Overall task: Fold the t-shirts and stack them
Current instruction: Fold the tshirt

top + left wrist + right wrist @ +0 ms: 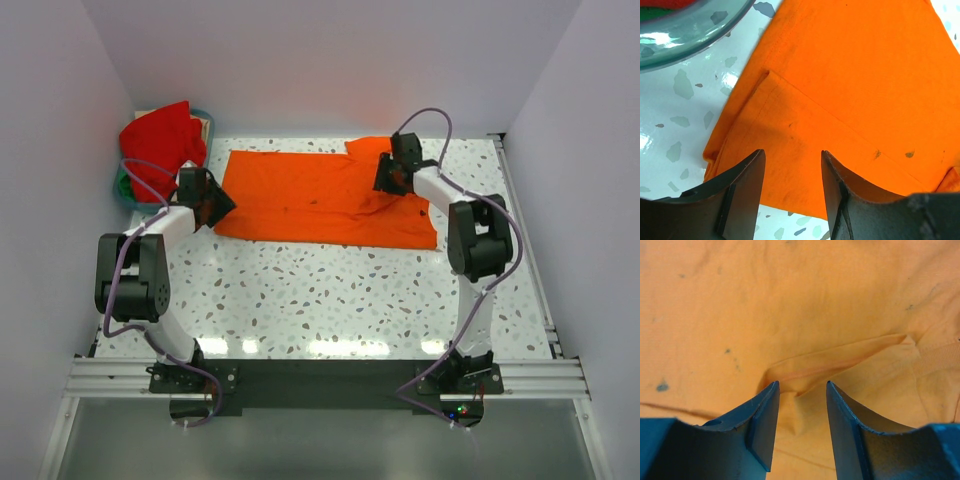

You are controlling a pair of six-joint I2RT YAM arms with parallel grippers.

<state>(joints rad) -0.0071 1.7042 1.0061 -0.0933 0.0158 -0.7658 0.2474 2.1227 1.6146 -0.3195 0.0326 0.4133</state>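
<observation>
**Operator:** Which step am I on?

**Spotter:** Folding the orange t-shirt, as I read it. It lies spread across the far half of the desk, with its near edge doubled over. The red t-shirt sits bunched in the basket at the far left corner, not yet folded.

**Operator:** And my grippers?

**Spotter:** Your left gripper hangs over the shirt's near left corner, jaws apart with nothing between them. Your right gripper is low over the shirt's right part, jaws apart too. A raised crease of cloth lies just ahead of its fingertips, but I see none pinched.

**Operator:** What does the next move need?

**Spotter:** I'd say you need a pinch at each end that catches every layer. Then lift both ends together so the fold lands square.
</observation>
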